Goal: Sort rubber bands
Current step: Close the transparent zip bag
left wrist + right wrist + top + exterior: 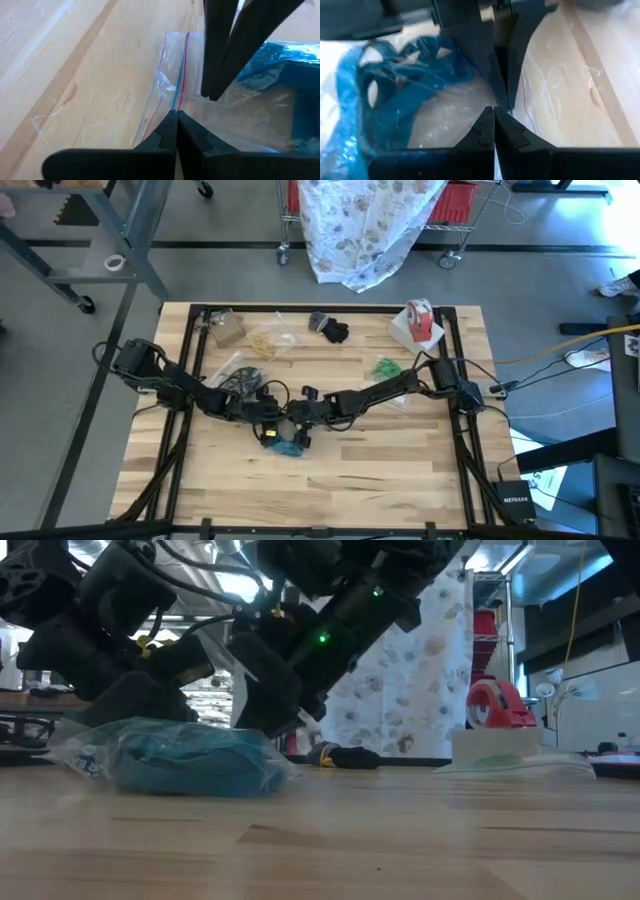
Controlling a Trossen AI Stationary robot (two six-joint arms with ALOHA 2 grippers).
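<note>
Both grippers pinching one bag mouth, table centre.

My left gripper (pixel 176 114) and right gripper (pixel 494 109) are pressed shut on the bag (pixel 287 442); the teal bands (pixel 395 100) sit inside, toward 6 o'clock. I fear thin film slipping free, or tearing if I pull apart unevenly.

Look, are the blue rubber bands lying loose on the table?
No, the blue rubber bands sit inside a clear plastic bag that both shut grippers are pinching at its edge.
</note>
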